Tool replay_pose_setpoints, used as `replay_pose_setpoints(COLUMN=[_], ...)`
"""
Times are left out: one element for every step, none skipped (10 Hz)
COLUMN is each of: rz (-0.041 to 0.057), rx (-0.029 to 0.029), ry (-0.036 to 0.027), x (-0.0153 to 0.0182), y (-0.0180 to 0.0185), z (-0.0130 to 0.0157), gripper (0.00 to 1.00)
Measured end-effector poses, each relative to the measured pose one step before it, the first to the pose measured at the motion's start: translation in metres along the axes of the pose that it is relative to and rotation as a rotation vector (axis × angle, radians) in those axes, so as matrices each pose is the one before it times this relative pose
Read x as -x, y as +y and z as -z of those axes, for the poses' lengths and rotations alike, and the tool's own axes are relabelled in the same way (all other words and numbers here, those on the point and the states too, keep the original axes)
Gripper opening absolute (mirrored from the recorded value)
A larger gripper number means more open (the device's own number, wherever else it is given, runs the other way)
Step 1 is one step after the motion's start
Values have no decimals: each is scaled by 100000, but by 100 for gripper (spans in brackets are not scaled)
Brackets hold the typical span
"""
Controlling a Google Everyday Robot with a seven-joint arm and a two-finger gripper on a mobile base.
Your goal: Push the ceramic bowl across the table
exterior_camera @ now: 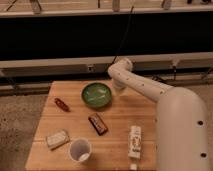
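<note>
The green ceramic bowl (97, 94) sits on the far middle of the light wooden table (120, 137). The white arm reaches in from the right, and its gripper (117, 89) hangs just right of the bowl's rim, close to it or touching it. The gripper's end is a pale blur below the wrist.
A red object (62, 104) lies left of the bowl. A dark brown snack bar (98, 123) lies in front of it. A white cup (80, 150) and a pale packet (57, 139) sit near the front left. A white carton (134, 142) lies at the front right.
</note>
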Motion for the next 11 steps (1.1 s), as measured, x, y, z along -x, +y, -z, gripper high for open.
replay_pose_setpoints(rz=[2489,2484,2402,1817,2688,3183,2242,2180,2211,2952,2869], rx=[598,427,869,349,339,-14,393,569,831,-114,-166], ry=[132,-199,6,-186,-513,-485,-802,4,292,-590,-452], x=[785,677,584,653,1069,1216,771,187,436,1299,1352], y=[-429,-325,-208,-391,-643,-861,-254,19,-224,-834,-960], z=[113,17,70,34,73,64,30,2,21,54,80], gripper=[4,4,4,4,4,4,4,4,4,4,4])
